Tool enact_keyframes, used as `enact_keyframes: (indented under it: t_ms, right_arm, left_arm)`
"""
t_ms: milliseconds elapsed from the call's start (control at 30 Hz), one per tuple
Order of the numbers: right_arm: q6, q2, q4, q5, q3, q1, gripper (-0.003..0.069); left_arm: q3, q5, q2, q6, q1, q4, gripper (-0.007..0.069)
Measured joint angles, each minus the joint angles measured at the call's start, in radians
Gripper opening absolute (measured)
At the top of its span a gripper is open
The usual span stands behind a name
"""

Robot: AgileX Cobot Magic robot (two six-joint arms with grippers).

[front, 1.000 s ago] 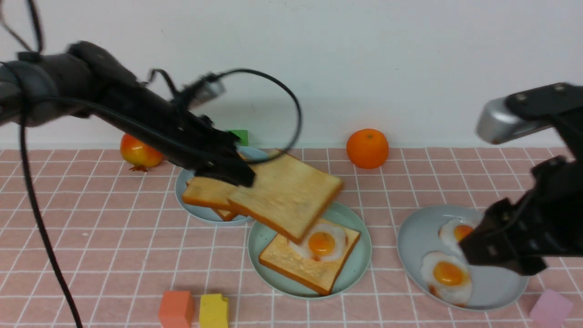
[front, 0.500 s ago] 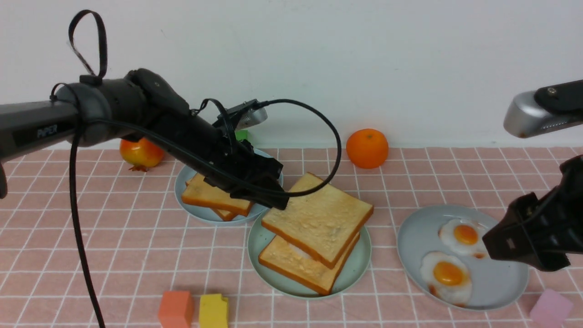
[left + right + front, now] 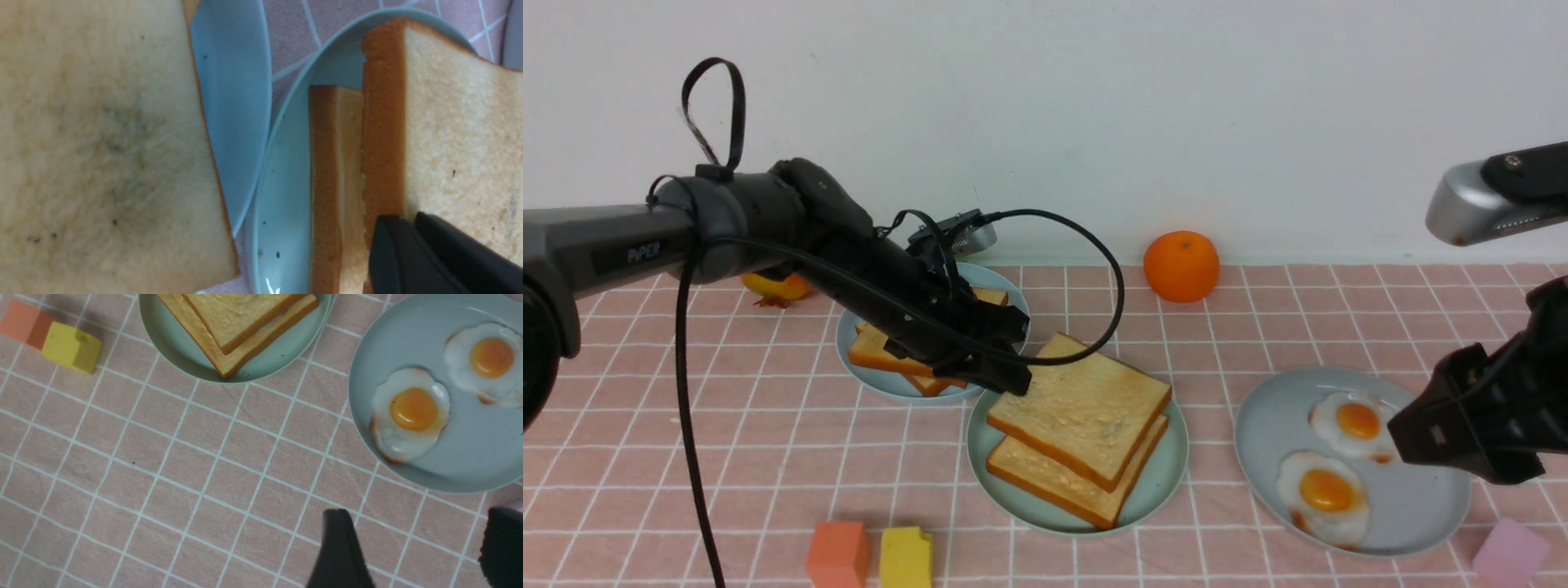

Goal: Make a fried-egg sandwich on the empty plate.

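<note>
While the left gripper (image 3: 1005, 377) pinches the top toast slice (image 3: 1082, 408) at its back-left edge, the sandwich sits on the mint-green plate (image 3: 1164, 482), mid-table; right gripper (image 3: 1462, 445) hangs wide open, holding nothing.

A plain white matte wall (image 3: 1258, 114) rises straight behind the pink cloth-covered tabletop with its white grid lines (image 3: 768, 457), meeting the cloth's far edge in a level seam. Even, soft light falls on the wall, casting faint grey shadows low on it.
</note>
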Motion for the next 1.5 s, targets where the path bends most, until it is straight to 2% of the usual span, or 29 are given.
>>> enact_keyframes:
  t_ms: [67, 200, 300, 367, 433, 533, 633, 733, 800, 833, 900, 933, 967, 1033, 1100, 1133, 1167, 1200, 1233, 1267, 1300, 1400, 1500]
  right_arm:
    - [0.000, 0.000, 0.000, -0.001, 0.000, 0.000, 0.0473]
    - [0.000, 0.000, 0.000, -0.008, 0.000, 0.000, 0.0473]
    - [0.000, 0.000, 0.000, -0.011, 0.000, 0.000, 0.0473]
    - [0.000, 0.000, 0.002, -0.019, 0.000, 0.000, 0.0473]
    - [0.000, 0.000, 0.004, -0.027, 0.000, 0.000, 0.0473]
    - [0.000, -0.001, 0.008, -0.067, 0.000, 0.000, 0.0473]
    - [0.000, -0.010, 0.003, -0.102, 0.000, 0.000, 0.0461]
    - [0.000, -0.037, -0.011, -0.122, 0.000, 0.000, 0.0403]
    - [0.000, -0.079, -0.029, -0.134, 0.000, 0.000, 0.0313]
    - [0.000, -0.083, -0.031, -0.135, 0.000, 0.000, 0.0292]
    - [0.011, -0.141, -0.050, -0.159, 0.013, 0.000, 0.0150]
    - [0.014, -0.146, -0.052, -0.162, 0.016, 0.000, 0.0150]
    - [0.042, -0.192, -0.062, -0.194, 0.046, 0.000, 0.0055]
    - [0.086, -0.284, -0.083, -0.271, 0.128, 0.000, -0.0001]
    - [0.105, -0.346, -0.094, -0.319, 0.177, 0.000, -0.0007]
    - [0.119, -0.437, -0.123, -0.383, 0.276, 0.000, -0.0008]
    - [0.120, -0.461, -0.126, -0.399, 0.299, 0.000, -0.0008]
    - [0.127, -0.560, -0.140, -0.460, 0.380, 0.000, -0.0008]
    - [0.129, -0.622, -0.148, -0.495, 0.446, 0.000, -0.0008]
    - [0.129, -0.634, -0.148, -0.502, 0.456, 0.000, -0.0008]
    - [0.129, -0.706, -0.154, -0.536, 0.516, 0.000, -0.0008]
    - [0.129, -0.876, -0.157, -0.582, 0.636, 0.000, -0.0008]
    - [0.129, -1.029, -0.157, -0.594, 0.718, 0.000, -0.0006]
  left_arm:
    - [0.000, 0.000, 0.000, -0.011, 0.000, 0.005, 0.0048]
    - [0.000, 0.005, 0.000, -0.037, -0.001, 0.040, 0.0106]
    - [0.000, 0.026, 0.000, -0.042, -0.001, 0.058, 0.0187]
    - [0.000, 0.059, 0.000, -0.045, -0.001, 0.069, 0.0313]
    - [0.000, 0.072, 0.000, -0.045, -0.001, 0.071, 0.0345]
    - [0.000, 0.114, -0.023, -0.028, -0.001, 0.076, 0.0461]
    - [0.000, 0.122, -0.063, -0.027, 0.000, 0.083, 0.0508]
    - [0.000, 0.136, -0.135, -0.041, 0.011, 0.093, 0.0528]
    - [0.000, 0.151, -0.208, -0.067, 0.020, 0.110, 0.0531]
    - [0.000, 0.152, -0.215, -0.073, 0.021, 0.111, 0.0531]
    - [0.000, 0.175, -0.298, -0.120, 0.026, 0.116, 0.0526]
    - [0.000, 0.178, -0.304, -0.123, 0.026, 0.116, 0.0524]
    - [0.000, 0.204, -0.353, -0.145, 0.026, 0.107, 0.0507]
    - [0.000, 0.250, -0.426, -0.170, 0.019, 0.095, 0.0459]
    - [0.000, 0.266, -0.464, -0.185, 0.014, 0.095, 0.0419]
    - [0.000, 0.290, -0.516, -0.209, 0.004, 0.100, 0.0353]
    - [0.000, 0.292, -0.529, -0.209, 0.003, 0.104, 0.0344]
    - [0.000, 0.308, -0.574, -0.239, -0.006, 0.127, 0.0257]
    - [0.000, 0.318, -0.609, -0.259, -0.009, 0.149, 0.0206]
    - [0.000, 0.319, -0.616, -0.263, -0.009, 0.149, 0.0206]
    - [0.000, 0.332, -0.665, -0.289, -0.009, 0.182, 0.0138]
    - [0.011, 0.361, -0.781, -0.369, -0.009, 0.252, 0.0012]
    - [0.090, 0.361, -0.931, -0.461, -0.009, 0.283, 0.0013]
